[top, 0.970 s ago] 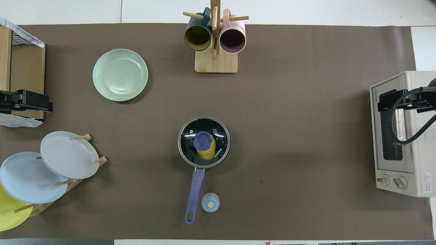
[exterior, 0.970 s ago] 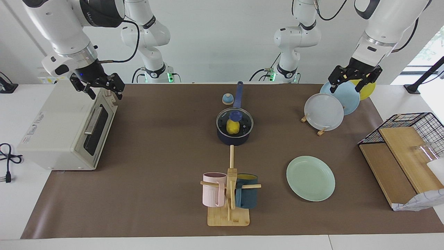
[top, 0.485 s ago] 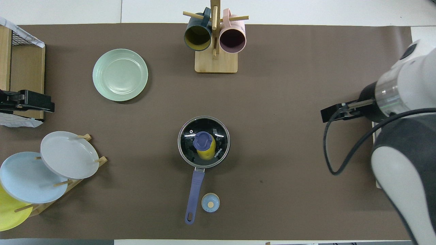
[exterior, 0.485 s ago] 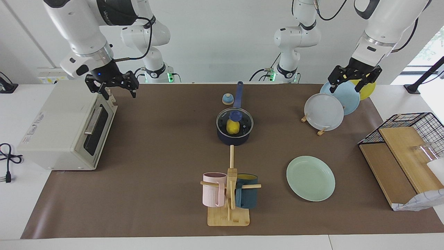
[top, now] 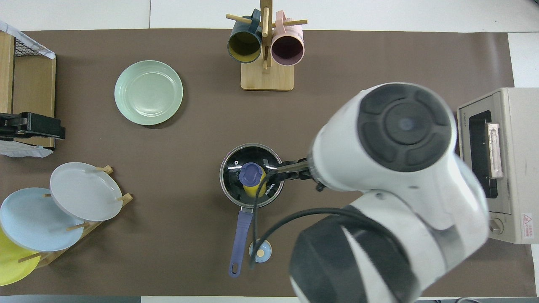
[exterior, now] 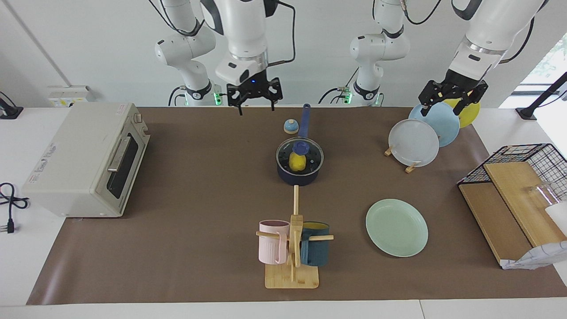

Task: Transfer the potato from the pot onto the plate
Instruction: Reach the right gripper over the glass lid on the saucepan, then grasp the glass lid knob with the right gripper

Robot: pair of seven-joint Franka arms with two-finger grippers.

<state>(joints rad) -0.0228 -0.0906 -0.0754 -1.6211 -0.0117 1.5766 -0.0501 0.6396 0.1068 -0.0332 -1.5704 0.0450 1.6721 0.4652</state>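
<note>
The pot (exterior: pixel 299 173) stands mid-table with its long blue handle (top: pixel 240 237) pointing toward the robots. A glass lid with a blue knob (exterior: pixel 300 147) covers it. The potato (exterior: pixel 297 163) shows through the lid, also in the overhead view (top: pixel 255 191). The mint-green plate (exterior: pixel 396 227) lies bare, farther from the robots and toward the left arm's end. My right gripper (exterior: pixel 255 108) is open and empty, high over the mat, beside the pot handle toward the right arm's end. My left gripper (exterior: pixel 443 108) is open and empty high up at the left arm's end.
A toaster oven (exterior: pixel 84 159) stands at the right arm's end. A mug tree (exterior: pixel 294 239) holds a pink and a teal mug. A rack holds grey-white (exterior: pixel 413 142), light blue and yellow plates. A small blue bell (exterior: pixel 290 126) sits beside the handle. A wire basket (exterior: pixel 522 164) stands at the left arm's end.
My right gripper has swung from above the toaster oven toward the middle and now hangs near the pot's handle. My left gripper has barely moved.
</note>
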